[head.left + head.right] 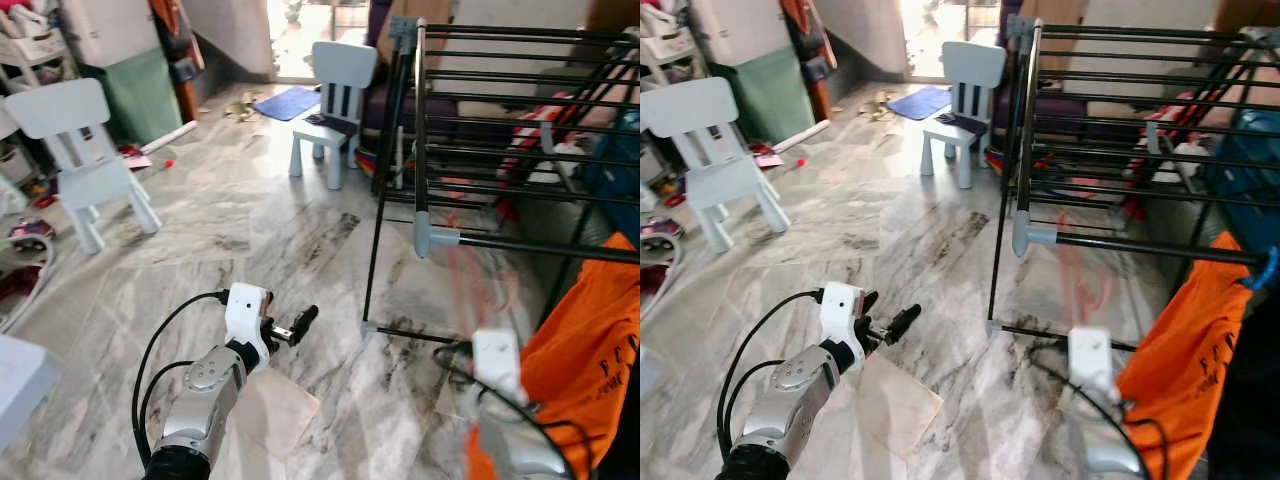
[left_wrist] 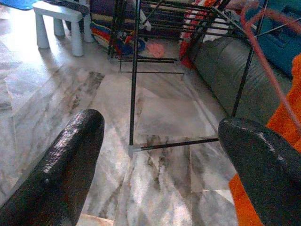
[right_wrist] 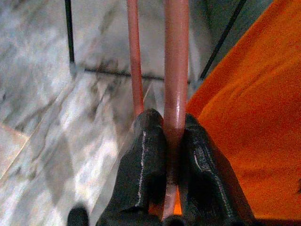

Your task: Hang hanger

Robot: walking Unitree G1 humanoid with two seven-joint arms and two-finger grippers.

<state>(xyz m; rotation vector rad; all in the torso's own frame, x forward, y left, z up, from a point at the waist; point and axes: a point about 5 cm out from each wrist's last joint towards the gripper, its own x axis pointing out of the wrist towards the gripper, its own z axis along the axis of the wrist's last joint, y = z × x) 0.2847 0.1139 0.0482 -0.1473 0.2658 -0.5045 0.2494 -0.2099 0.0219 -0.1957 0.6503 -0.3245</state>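
The hanger, a thin pink-red wire one, is sitting pinched between the two black fingers of the right gripper, which are closing tight on one of its rods while a second rod is running alongside, just beside it. In the head views the hanger is showing as a faint pink blur rising from the right arm's white wrist block, in front of the lower bar of the black drying rack and not yet resting on any of its rails. An orange garment is hanging at the right of the right arm, touching or nearly touching the hanger in the right wrist view. The left gripper is reaching forward over the grey marble floor, low and well apart from the rack, its fingers spreading wide with nothing between them; through that gap the left wrist view is looking at the rack's foot and a dark grey sofa behind it. Two white children's chairs are standing further back, one at the left and one near the rack's far corner, with a blue mat lying beyond.
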